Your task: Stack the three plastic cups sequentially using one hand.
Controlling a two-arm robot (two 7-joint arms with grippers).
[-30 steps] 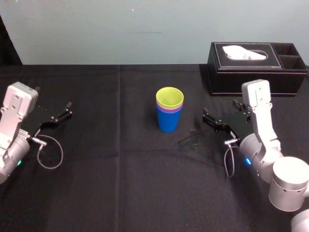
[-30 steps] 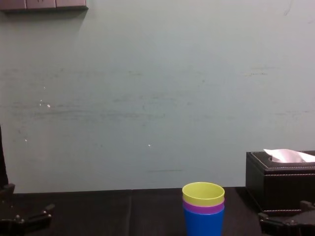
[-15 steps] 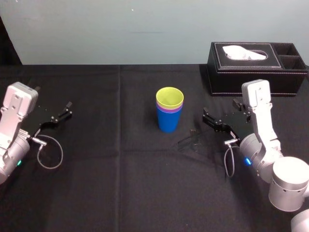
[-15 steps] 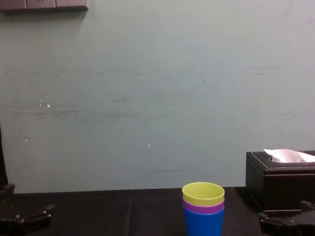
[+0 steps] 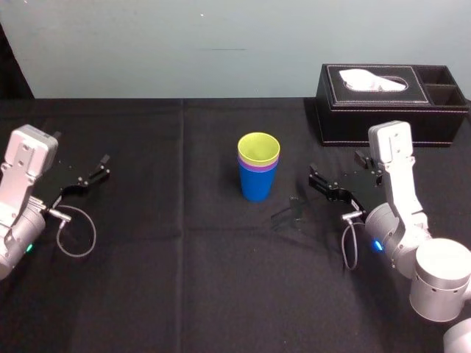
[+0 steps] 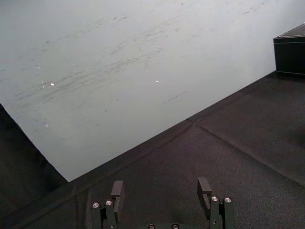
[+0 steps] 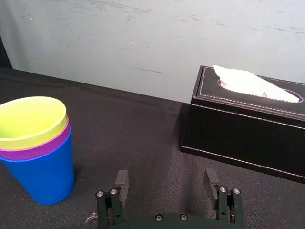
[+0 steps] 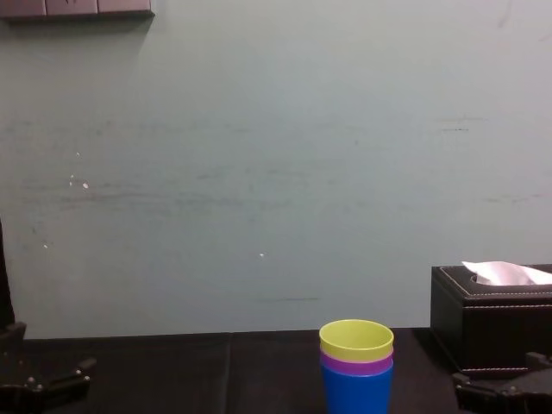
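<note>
**Stack Built; Draw the Working Hand Clear**

The smooth, tapered yellow-green plastic tumbler [image 5: 258, 149] sits nested in the matching purple plastic tumbler [image 5: 257, 168]. That in turn sits in the blue plastic tumbler [image 5: 257, 187], which stands upright near the middle of the black cloth-covered table [image 5: 184, 265]. Judged from this, the stacking is done and only a clean retreat is left.

The right hand [image 7: 166, 178] is low over the table, just to the right of the stack and apart from it. Its two black fingers are spread wide with nothing between them. To finish well, it should keep them spread and pull back along its own line, away from the blue tumbler's wall. A sideways sweep could clip the light, top-heavy stack. The rims look evenly seated, though the purple band is too narrow to be sure it is fully home.

There is plenty of room. Bare cloth lies in front of the stack and to its left. The black leather tissue box [image 5: 383, 95] stands behind the right hand at the table's far right, so lifting and drawing back is safer than swinging rearward. The left hand [image 6: 160, 186] rests parked at the far left with its fingers also spread, well clear of everything.
</note>
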